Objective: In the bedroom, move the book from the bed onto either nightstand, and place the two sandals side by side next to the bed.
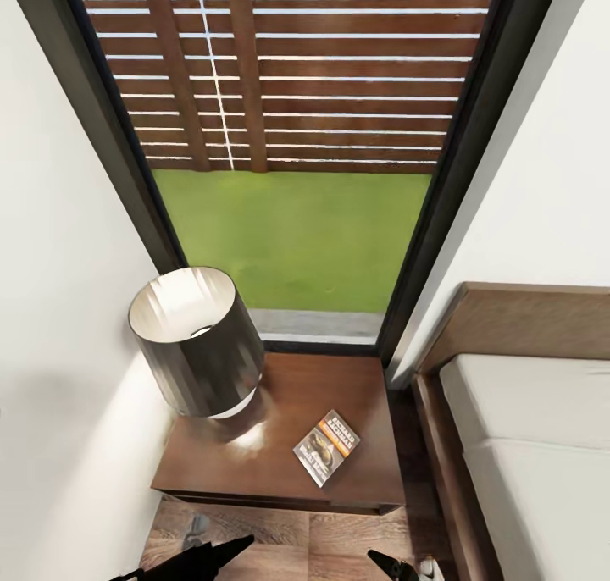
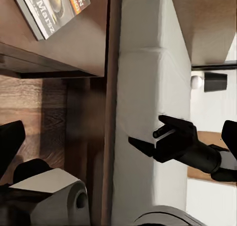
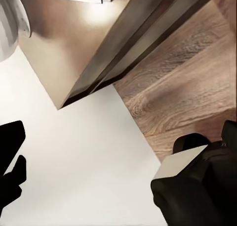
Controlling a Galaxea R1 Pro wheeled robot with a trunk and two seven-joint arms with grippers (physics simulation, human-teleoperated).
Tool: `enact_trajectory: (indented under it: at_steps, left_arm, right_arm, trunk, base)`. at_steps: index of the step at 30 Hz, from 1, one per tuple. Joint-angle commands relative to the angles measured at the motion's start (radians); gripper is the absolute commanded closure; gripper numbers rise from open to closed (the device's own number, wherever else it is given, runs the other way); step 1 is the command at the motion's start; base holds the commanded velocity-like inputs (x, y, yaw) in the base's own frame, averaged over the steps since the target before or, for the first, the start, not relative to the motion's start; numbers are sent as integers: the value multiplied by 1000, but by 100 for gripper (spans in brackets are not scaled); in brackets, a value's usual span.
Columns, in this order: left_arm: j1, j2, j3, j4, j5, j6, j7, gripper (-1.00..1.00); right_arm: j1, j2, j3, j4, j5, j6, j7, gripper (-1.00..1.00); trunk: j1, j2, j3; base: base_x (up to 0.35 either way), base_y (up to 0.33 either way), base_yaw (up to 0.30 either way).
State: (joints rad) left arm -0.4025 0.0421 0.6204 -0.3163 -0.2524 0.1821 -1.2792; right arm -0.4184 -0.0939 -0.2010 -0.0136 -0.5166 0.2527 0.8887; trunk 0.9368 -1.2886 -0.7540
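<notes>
Already the book's part looks done, so the sandals come next: back off gently and search the floor beside the bed (image 1: 542, 445), a pale smooth mattress in a dark wood frame. Glossy reddish nightstand (image 1: 280, 471) carries a drum-shaded lamp (image 1: 199, 340) and the thin paperback book (image 1: 327, 447), lying flat. Right gripper (image 2: 155, 137) seems open, empty; left's jaws, unclear.
</notes>
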Motion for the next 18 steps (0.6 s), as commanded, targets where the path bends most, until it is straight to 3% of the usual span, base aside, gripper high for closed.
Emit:
enact_trajectory:
  at_steps: [1,4,9,14,18]
  left_arm:
    - [0,-1,9,-1,-8,7,2,-100]
    - [4,4,9,18,-8,-29,57,-100]
    - [10,45,9,114,-8,-112,125,-100]
    - [11,64,9,159,-8,-155,147,-100]
    - [13,69,8,191,-8,-171,218,-100]
  right_arm:
    - [0,-3,-8,3,1,9,2,-100]
    - [0,-15,-8,18,1,-24,2,-100]
    - [0,-24,-7,78,1,-110,2,-100]
    - [0,-27,-8,91,1,-133,2,-100]
    - [1,-28,-8,94,1,-138,1,-100]
  trunk:
    - [0,0,-1]
    - [0,0,-1]
    - [0,0,-1]
    - [0,0,-1]
    - [0,0,-1]
  base:
    - [0,0,0]
    - [0,0,0]
    - [0,0,0]
    - [0,0,0]
    - [0,0,0]
